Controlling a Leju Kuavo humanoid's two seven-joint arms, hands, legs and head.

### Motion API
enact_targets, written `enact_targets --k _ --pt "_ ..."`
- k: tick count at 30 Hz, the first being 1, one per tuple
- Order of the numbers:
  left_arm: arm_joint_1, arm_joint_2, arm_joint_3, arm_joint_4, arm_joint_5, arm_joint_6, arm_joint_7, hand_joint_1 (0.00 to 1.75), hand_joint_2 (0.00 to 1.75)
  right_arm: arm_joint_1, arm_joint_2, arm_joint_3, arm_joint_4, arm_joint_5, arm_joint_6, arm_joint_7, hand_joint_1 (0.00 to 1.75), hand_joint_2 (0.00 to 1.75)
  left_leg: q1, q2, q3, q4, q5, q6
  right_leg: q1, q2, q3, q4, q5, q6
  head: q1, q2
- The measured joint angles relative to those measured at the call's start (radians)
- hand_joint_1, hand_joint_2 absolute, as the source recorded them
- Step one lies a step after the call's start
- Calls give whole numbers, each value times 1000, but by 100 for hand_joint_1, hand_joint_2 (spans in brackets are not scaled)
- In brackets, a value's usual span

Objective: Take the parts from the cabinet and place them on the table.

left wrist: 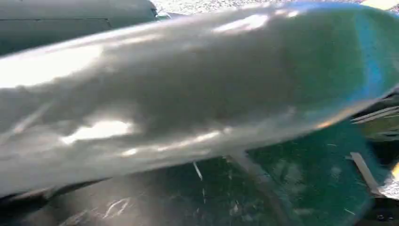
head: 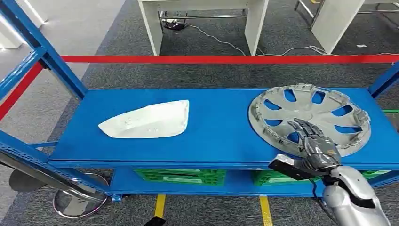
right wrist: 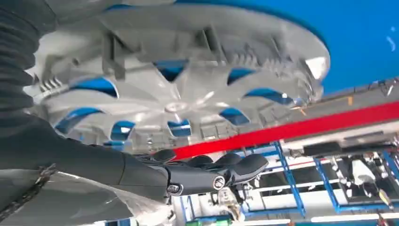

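Note:
A grey wheel cover (head: 308,112) lies flat at the right end of the blue shelf (head: 221,129). A white curved panel (head: 148,121) lies on the left half of the shelf. My right hand (head: 313,141) reaches in from the front, fingers stretched out and apart over the wheel cover's near rim; I cannot tell whether they touch it. In the right wrist view the wheel cover (right wrist: 188,89) spreads just past the dark fingers (right wrist: 221,169), which hold nothing. The left wrist view is a blurred grey surface.
Blue uprights (head: 51,56) frame the shelf's left and right ends. Green crates (head: 181,175) sit on the lower level. A red barrier tape (head: 211,59) runs behind the shelf, with white table legs (head: 254,23) beyond. A round metal base (head: 77,200) stands on the floor at the front left.

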State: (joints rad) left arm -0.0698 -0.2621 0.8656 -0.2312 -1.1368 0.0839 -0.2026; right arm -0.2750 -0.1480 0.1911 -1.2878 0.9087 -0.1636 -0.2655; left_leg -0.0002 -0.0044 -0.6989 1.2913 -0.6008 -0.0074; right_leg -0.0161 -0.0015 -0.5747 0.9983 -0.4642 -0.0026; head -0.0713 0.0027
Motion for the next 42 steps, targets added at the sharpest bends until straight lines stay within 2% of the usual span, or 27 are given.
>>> enact_targets --k 1,2,3,5,7,9,11,12,15,16,17,18,20,21,22,25,27,28,30,31,32,33,36,37,38,39,42 --pt "0 0 0 0 -2 0 -2 0 0 2 0 0 7 1 1 2 0 175 0 0 -17 38 -5 0 0 0 0 0 0 0 0 0" --pt "0 1 0 0 -3 0 -3 0 0 2 0 0 14 3 1 9 0 175 0 0 -11 26 15 1 0 0 1 0 0 0 0 0" --pt "0 2 0 0 -3 0 -5 0 0 1 0 -2 20 10 0 17 0 175 0 0 13 -30 55 4 1 1 2 1 0 0 -1 0" --pt "0 4 0 0 -5 0 -11 0 0 -3 -2 -2 30 46 -5 34 0 175 -1 0 98 -212 148 17 2 2 6 1 -2 2 0 0" --pt "-1 6 0 0 -5 0 -14 0 0 -16 -5 -2 49 83 -7 51 0 175 -6 0 125 -280 141 26 8 2 -1 5 -3 11 0 0" --pt "1 7 1 0 -5 0 -14 0 0 -27 -10 -1 73 111 -5 69 0 175 -9 -1 118 -272 140 31 5 0 -4 2 1 21 0 0" --pt "3 6 1 0 -6 0 -14 0 0 -40 -18 -1 87 124 -3 72 0 175 2 1 124 -289 152 47 3 0 -12 4 -5 33 0 0" --pt "2 6 1 0 -6 0 -14 0 0 -45 -19 1 93 126 -3 73 0 175 0 1 124 -290 153 51 4 0 -21 26 -24 36 3 0" --pt "2 6 1 0 -6 1 -13 0 0 -56 -27 4 117 137 12 94 0 175 -1 1 121 -290 154 56 2 0 -128 252 -127 44 6 0" --pt "3 7 2 0 -6 2 -11 0 0 -57 -32 5 128 145 24 107 0 175 -1 0 121 -289 154 57 2 0 -159 311 -140 46 7 0" --pt "4 7 2 0 -6 2 -11 0 0 -63 -38 6 140 149 34 119 0 175 -1 0 122 -289 154 56 2 0 -162 311 -125 47 6 0" --pt "5 7 2 0 -6 2 -11 0 0 -77 -44 7 149 155 44 127 0 175 -1 0 124 -289 153 56 2 0 -142 267 -91 46 6 0" --pt "3 6 3 0 -6 0 -11 0 0 -111 -58 8 181 162 61 142 0 175 0 1 128 -288 150 51 0 -1 -50 86 0 46 6 0" --pt "3 6 4 0 -6 0 -13 0 0 -124 -68 6 199 160 69 142 0 175 -1 1 129 -286 148 47 -1 -1 -15 12 4 44 7 0" --pt "3 6 5 0 -6 -1 -14 0 0 -138 -71 6 215 160 77 143 0 175 -8 -1 125 -280 145 42 4 2 2 -2 -4 37 8 0" --pt "4 6 6 0 -12 -3 -14 0 0 -163 -93 -8 256 155 85 150 0 175 -3 -1 127 -283 151 30 9 4 2 1 0 20 4 0" --pt "4 6 8 0 -16 -4 -14 0 0 -181 -105 -16 278 154 92 151 0 175 -1 0 124 -265 131 17 2 2 7 -6 7 8 3 0" --pt "3 6 9 0 -17 -4 -14 0 0 -186 -111 -20 289 154 95 151 0 175 0 1 104 -216 96 11 1 2 7 -6 7 0 -3 0" --pt "5 6 11 0 -20 -4 -14 0 0 -193 -120 -29 311 154 100 151 0 175 3 1 31 -46 11 4 1 1 5 -6 8 -2 -2 0" --pt "5 6 11 0 -24 -5 -14 0 0 -197 -124 -34 322 153 102 151 0 175 4 1 2 22 -13 3 1 1 4 -6 8 -2 -3 0" --pt "6 6 12 0 -24 -5 -14 0 0 -199 -126 -38 331 150 103 151 0 175 4 1 -6 45 -12 3 1 1 4 -6 8 -2 -3 0" --pt "6 7 14 0 -24 -5 -14 0 0 -203 -130 -43 340 147 105 151 0 175 4 1 8 22 12 4 1 1 6 -6 9 -1 -3 0" --pt "6 8 21 0 -27 -5 -14 0 0 -214 -147 -56 363 145 117 151 0 175 6 1 136 -229 130 11 1 1 9 -5 11 7 -3 0" --pt "4 7 21 0 -29 -5 -14 0 0 -218 -153 -61 371 145 121 150 19 175 4 1 157 -276 117 13 10 2 7 -2 10 14 -3 0" --pt "4 7 22 0 -31 -5 -14 0 0 -222 -162 -64 381 145 134 148 19 175 4 0 153 -277 122 21 9 2 4 -3 11 20 0 0" --pt "5 6 22 0 -36 -5 -14 0 0 -229 -172 -64 393 145 156 140 175 175 2 0 150 -276 123 25 8 2 3 -5 14 27 0 0" --pt "5 6 24 0 -40 -5 -15 0 0 -236 -202 -64 422 142 207 120 175 175 6 1 151 -286 137 49 3 1 -4 -3 9 47 0 0"
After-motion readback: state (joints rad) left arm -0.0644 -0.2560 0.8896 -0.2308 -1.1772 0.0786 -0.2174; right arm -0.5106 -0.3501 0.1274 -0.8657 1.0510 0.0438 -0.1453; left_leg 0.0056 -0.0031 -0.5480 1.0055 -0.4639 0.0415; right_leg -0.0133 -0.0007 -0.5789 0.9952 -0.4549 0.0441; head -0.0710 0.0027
